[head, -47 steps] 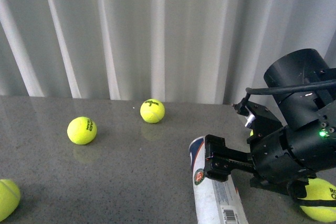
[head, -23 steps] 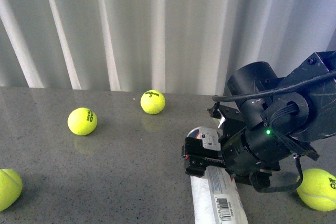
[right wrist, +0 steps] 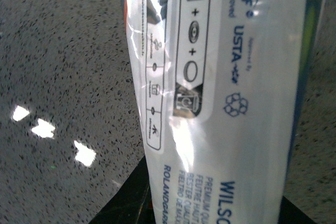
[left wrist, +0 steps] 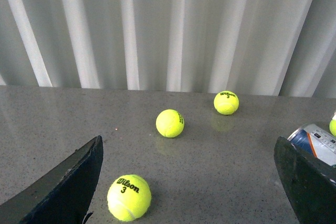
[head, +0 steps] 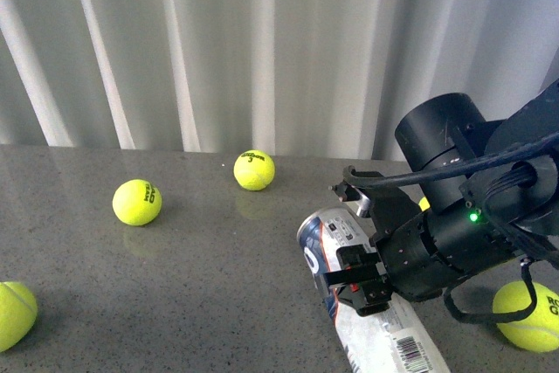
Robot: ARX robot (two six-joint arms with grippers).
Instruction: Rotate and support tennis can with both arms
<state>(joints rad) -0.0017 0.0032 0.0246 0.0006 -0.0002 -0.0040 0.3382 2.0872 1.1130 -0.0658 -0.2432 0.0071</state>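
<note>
Tennis balls (head: 137, 203) lie scattered around tennis can (head: 321, 238).

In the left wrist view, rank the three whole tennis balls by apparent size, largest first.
1. Wilson ball, nearest
2. middle ball
3. far ball
Last two nearly alike; nearness likely explains all differences.

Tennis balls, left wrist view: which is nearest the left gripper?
The ball with the large Wilson 3 print, beside one finger of the left gripper; the others sit farther off, nearer the curtain.
</note>
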